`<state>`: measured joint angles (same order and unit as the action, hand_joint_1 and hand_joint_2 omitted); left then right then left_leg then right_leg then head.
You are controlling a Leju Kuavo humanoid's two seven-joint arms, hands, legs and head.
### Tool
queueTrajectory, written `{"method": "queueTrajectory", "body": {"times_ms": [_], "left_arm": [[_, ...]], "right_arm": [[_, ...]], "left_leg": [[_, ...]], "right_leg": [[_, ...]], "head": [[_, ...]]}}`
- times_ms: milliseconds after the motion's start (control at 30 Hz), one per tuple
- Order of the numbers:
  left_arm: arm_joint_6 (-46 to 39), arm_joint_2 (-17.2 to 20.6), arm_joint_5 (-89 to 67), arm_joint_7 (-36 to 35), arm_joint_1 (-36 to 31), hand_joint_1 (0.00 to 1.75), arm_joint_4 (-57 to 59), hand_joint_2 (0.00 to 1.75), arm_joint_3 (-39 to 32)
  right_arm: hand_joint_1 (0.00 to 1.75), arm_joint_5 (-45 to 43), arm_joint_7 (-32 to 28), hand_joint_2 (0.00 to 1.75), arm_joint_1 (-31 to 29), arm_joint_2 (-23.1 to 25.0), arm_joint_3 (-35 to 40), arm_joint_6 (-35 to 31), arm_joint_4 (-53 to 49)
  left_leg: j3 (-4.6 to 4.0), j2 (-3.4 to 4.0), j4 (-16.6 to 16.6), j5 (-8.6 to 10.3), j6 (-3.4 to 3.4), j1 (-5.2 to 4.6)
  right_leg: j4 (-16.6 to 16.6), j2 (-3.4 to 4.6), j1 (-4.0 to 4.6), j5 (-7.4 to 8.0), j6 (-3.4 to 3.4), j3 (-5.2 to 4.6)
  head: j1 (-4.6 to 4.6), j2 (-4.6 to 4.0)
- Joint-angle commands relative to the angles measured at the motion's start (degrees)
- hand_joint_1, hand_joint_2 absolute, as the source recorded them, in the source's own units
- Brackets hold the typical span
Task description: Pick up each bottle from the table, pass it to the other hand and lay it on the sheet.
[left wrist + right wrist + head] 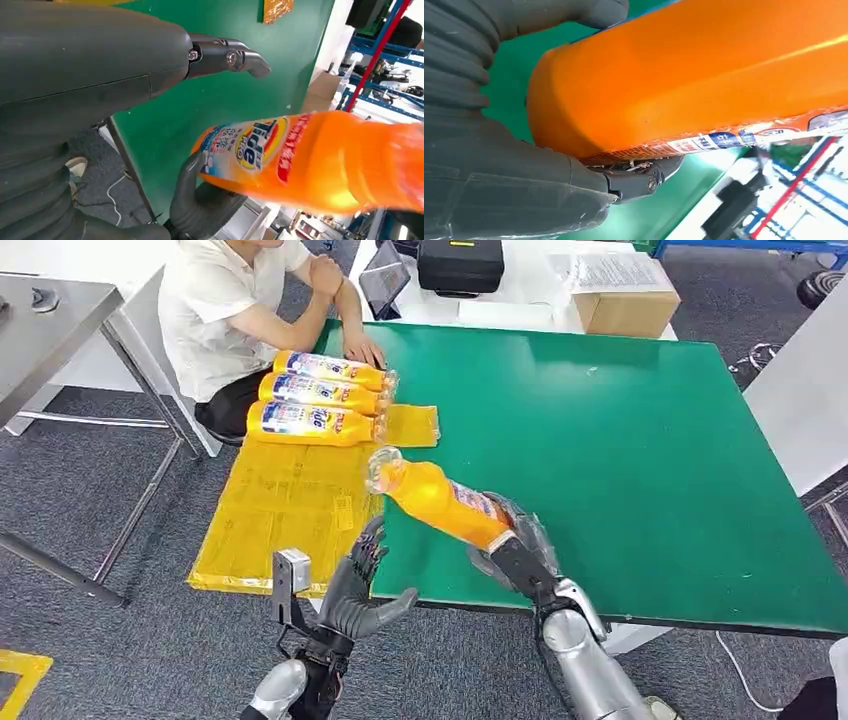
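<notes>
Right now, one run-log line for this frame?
phase: handover pending | right hand: holds orange bottle by base | left hand: open, empty | yellow sheet: three bottles laid

Glossy plastic bottle (440, 502); matt green table (620, 440); crinkly yellow sheet (285, 505).

We note a person in a white shirt (215, 300) seated at the far left corner of the green table (640, 470), one hand (364, 346) resting on the table edge. Behind the green table stands a white table (520, 312) carrying a black case (460, 264), a tablet propped at a tilt (384, 282), a cardboard box (626, 310) and a printed paper sheet (608, 270) lying on top of that box. A grey metal table (50, 320) stands to the far left on grey carpet (90, 510). A blue rack with a red bar (372, 60) is visible in the left wrist view. A white cable (742, 670) trails on the floor at lower right.
</notes>
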<state>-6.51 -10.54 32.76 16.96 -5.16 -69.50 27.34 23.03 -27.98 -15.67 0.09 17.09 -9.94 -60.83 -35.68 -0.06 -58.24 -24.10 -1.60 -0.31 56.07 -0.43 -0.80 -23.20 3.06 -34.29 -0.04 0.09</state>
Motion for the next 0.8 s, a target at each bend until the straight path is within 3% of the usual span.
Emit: {"method": "queueTrajectory", "body": {"times_ms": [33,333,600,733,800], "left_arm": [[-1.56,0.39,-1.67,2.85,-3.35,0.0,3.33,1.75,1.54],[-5.04,-1.12,-6.93,9.79,-2.25,0.0,-5.59,1.75,-0.01],[-2.18,-1.34,-1.7,9.43,-3.65,0.0,-4.73,1.75,0.65],[2.3,-1.16,3.29,5.44,-4.11,0.0,-3.22,1.75,2.08],[2.72,-1.08,4.92,4.32,-4.75,1.75,-0.88,1.75,2.07]], "right_arm": [[1.75,-4.36,-1.28,1.75,2.24,3.96,7.28,-0.16,-2.66],[1.75,-7.13,-5.53,1.75,7.06,3.92,11.22,0.45,-0.47],[1.75,-7.87,-6.15,1.75,5.94,5.99,13.0,2.49,4.6],[1.75,-7.85,-7.39,1.75,4.67,6.1,14.21,2.76,5.17],[1.75,-7.48,-7.65,1.75,3.96,5.97,14.47,2.23,4.31]], "left_leg": [[0.2,0.1,0.02,-0.08,0.1,0.03],[0.12,-0.02,0.0,-0.11,0.09,0.08],[0.04,-0.04,0.03,-0.04,0.09,0.05],[0.11,-0.01,0.05,-0.07,0.1,0.05],[0.1,-0.01,0.05,-0.07,0.1,0.05]], "right_leg": [[-0.01,0.12,0.03,-0.05,-0.11,0.15],[-0.02,0.0,0.07,-0.09,-0.09,0.11],[-0.03,-0.05,0.04,-0.04,-0.09,0.02],[-0.05,-0.01,0.04,-0.06,-0.1,0.08],[-0.04,-0.01,0.04,-0.06,-0.1,0.07]], "head": [[0.02,0.0],[0.0,0.0],[0.0,0.0],[0.0,0.0],[0.0,0.0]]}}
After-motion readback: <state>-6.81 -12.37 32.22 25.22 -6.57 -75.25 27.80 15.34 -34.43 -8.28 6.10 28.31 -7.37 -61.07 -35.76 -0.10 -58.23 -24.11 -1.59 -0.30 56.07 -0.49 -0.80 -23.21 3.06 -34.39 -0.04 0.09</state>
